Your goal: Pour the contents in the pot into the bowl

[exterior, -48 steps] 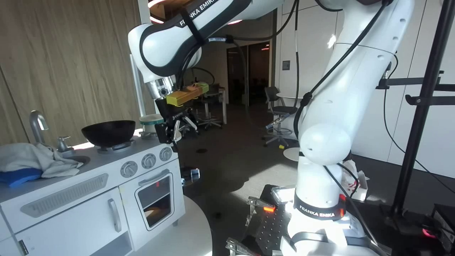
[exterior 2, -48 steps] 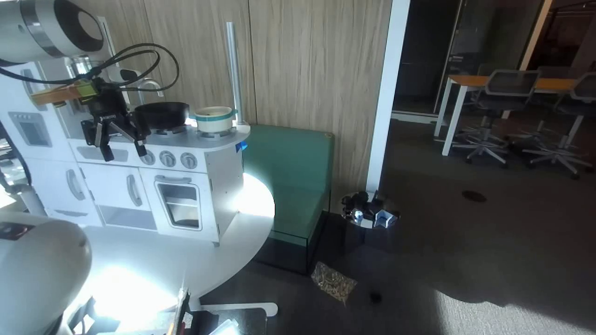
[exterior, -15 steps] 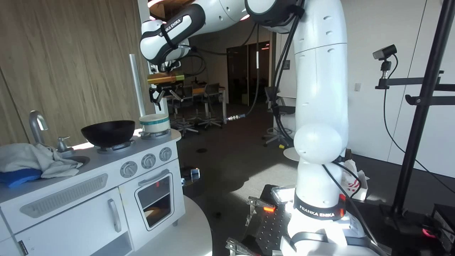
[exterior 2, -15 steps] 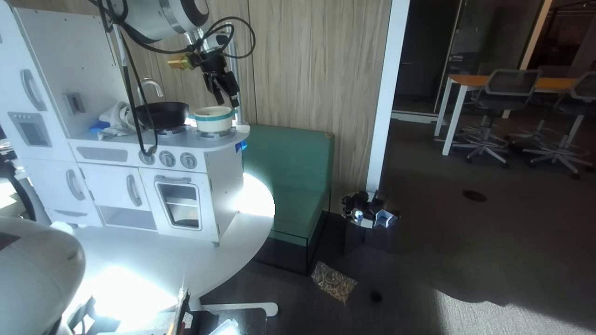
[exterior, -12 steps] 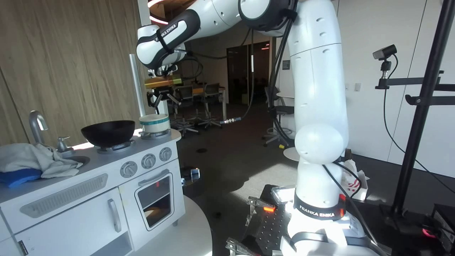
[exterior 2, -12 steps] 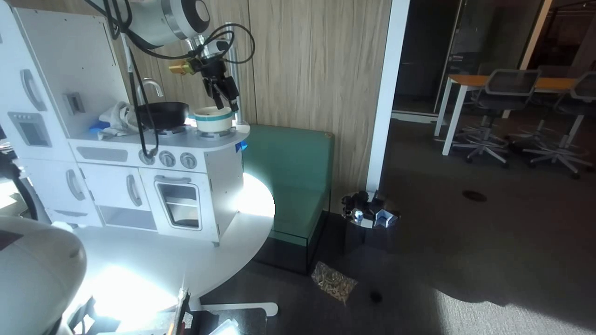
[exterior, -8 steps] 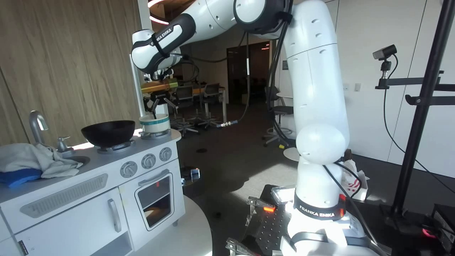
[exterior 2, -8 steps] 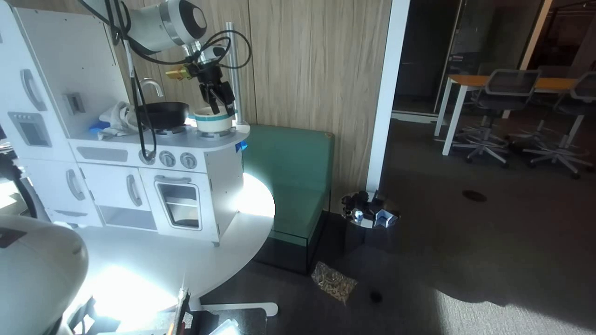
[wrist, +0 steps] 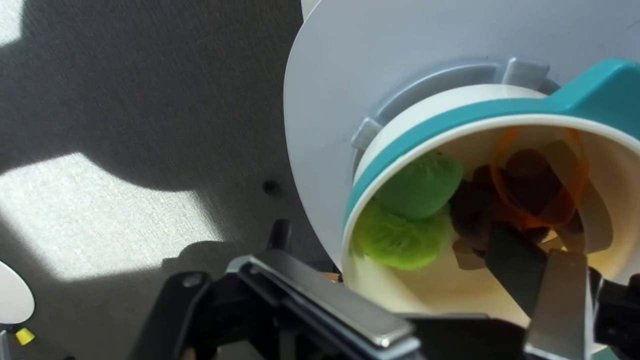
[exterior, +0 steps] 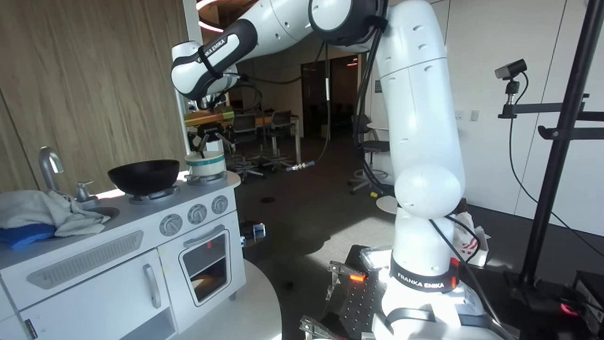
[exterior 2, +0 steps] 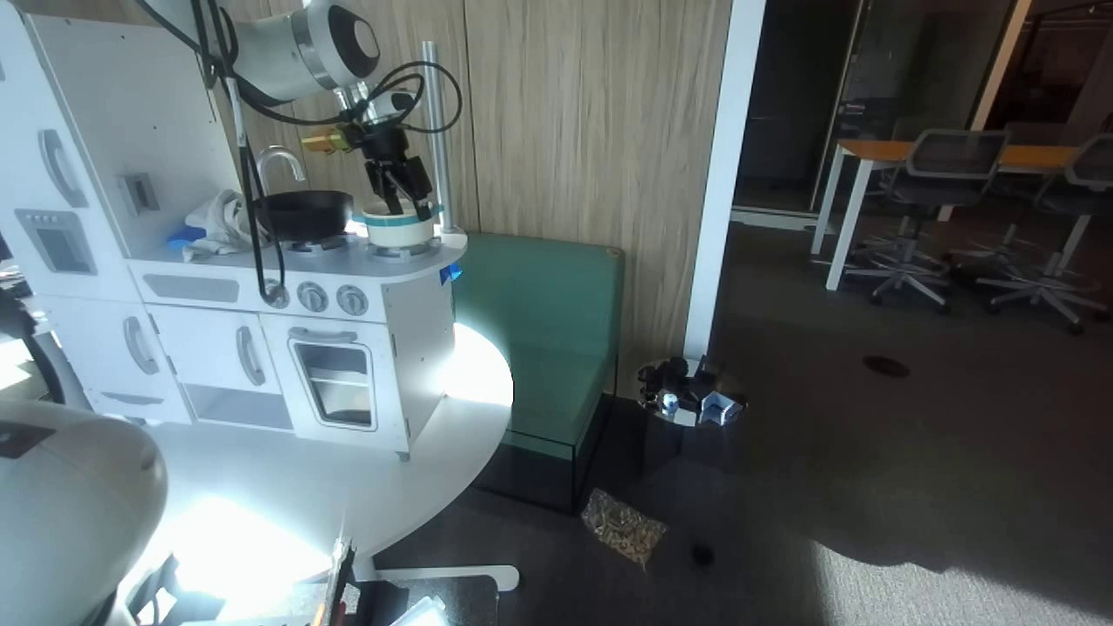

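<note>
The pot is cream with a teal band and stands on the right burner in both exterior views [exterior: 206, 166] [exterior 2: 400, 235]. In the wrist view the pot [wrist: 500, 106] holds a green rounded piece [wrist: 420, 187], a fuzzy lime piece [wrist: 402, 240], an orange piece [wrist: 580, 175] and dark pieces. The wide black vessel, the likely bowl, sits on the neighbouring burner [exterior: 144, 177] [exterior 2: 317, 217]. My gripper [exterior 2: 410, 212] is open at the pot's rim. One of its fingers [wrist: 515, 270] shows over the pot's inside. The near rim is hidden behind the gripper.
A tap [exterior: 48, 163], a grey cloth [exterior: 47, 212] and a blue thing [exterior: 28, 233] are at the sink end of the toy kitchen. A metal pole [exterior 2: 439, 130] stands behind the pot. The arm's cable [exterior 2: 252, 191] hangs before the black vessel.
My gripper moved from in front of the stove to over the pot. In the last second it came down to the rim and shifted slightly toward the black vessel. The pot has not moved.
</note>
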`<state>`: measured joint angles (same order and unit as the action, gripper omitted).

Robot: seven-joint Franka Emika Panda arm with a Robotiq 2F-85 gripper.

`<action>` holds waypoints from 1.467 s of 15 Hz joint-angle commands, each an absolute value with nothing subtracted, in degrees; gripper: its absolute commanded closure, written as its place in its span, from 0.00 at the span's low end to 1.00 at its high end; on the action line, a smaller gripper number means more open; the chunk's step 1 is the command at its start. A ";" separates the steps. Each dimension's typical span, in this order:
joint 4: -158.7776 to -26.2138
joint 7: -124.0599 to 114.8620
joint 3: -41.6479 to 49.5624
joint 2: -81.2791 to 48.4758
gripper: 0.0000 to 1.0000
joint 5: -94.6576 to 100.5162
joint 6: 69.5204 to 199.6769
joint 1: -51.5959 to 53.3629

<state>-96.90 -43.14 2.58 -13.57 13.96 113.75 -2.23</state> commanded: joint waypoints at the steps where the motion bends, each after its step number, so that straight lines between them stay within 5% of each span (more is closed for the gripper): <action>1: -98.44 -41.70 4.16 -12.05 0.00 12.16 114.51 -1.97; 4: -98.84 -41.90 4.68 -11.57 0.00 12.57 114.89 -1.59; 5: -98.79 -41.85 4.67 -11.47 0.25 12.70 114.82 -1.48; 6: -98.75 -41.95 4.66 -11.45 0.25 12.73 114.86 -1.44; 15: -99.14 -41.60 4.74 -11.20 0.95 10.27 114.61 -1.66; 22: -99.40 -43.52 4.61 -9.04 0.98 14.09 109.67 -0.15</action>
